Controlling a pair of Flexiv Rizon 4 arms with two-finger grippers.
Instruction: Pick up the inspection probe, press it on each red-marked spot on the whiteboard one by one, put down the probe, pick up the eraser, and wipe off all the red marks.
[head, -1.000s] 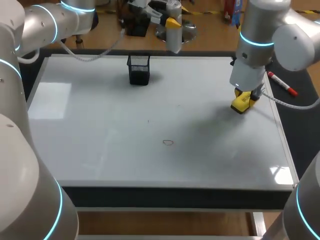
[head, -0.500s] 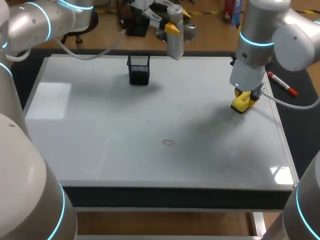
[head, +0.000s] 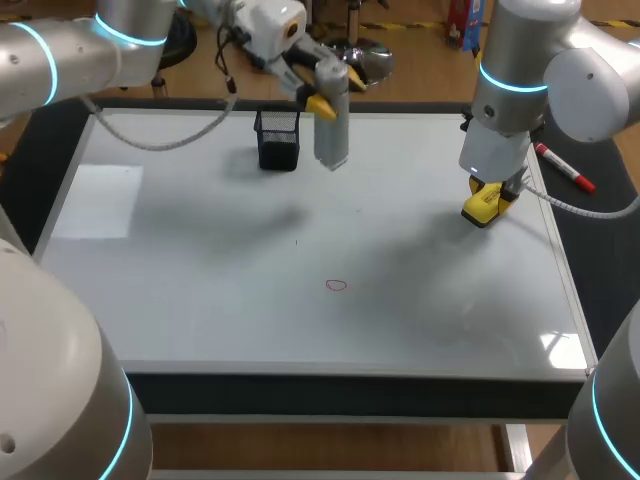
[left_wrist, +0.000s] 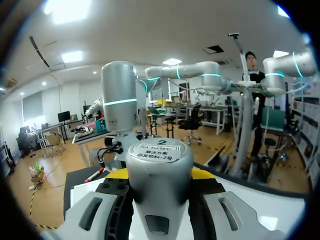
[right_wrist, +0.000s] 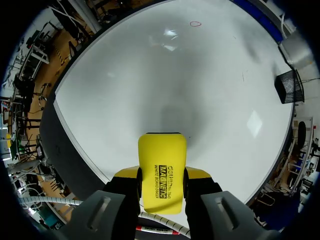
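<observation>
Gleaming grey cylindrical probe (head: 331, 118), white-labelled top.

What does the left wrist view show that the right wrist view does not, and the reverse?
Only the left wrist view: the left gripper clamped on the silver cylindrical probe, and my right arm upright beyond it. Only the right wrist view: the right gripper clamped on the yellow block eraser, the small red oval mark far ahead, and the black mesh holder. Both: the white whiteboard, the red marker pen beside it, and probably the probe, a grey shape near the holder.
</observation>
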